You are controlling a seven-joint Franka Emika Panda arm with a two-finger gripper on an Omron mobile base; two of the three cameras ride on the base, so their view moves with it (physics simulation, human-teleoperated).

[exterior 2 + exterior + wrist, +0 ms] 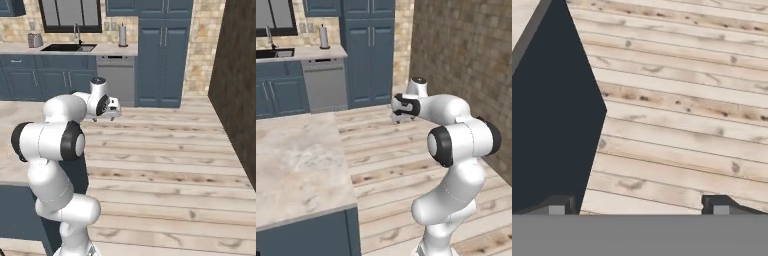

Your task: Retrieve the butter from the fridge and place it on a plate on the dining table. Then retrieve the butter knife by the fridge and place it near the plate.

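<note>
The dining table (301, 160) is the island with a beige marbled top on my left; its dark blue base (552, 125) takes up the left of the hand view. My gripper (398, 119) hangs over the wooden floor beside the island's right side, short of its far corner, also seen in the right base view (114, 116). The gripper (638, 206) stands open in the hand view, its fingertips (557, 206) far apart with only floor planks between them. The butter, the fridge, the plate and the butter knife are out of view.
A wall counter with a sink (67, 48) runs along the back, with a grey dishwasher (326, 85) and tall blue cabinets (370, 55) beside it. A brown brick wall (466, 55) bounds the right. Wooden floor (170, 165) lies open between island and wall.
</note>
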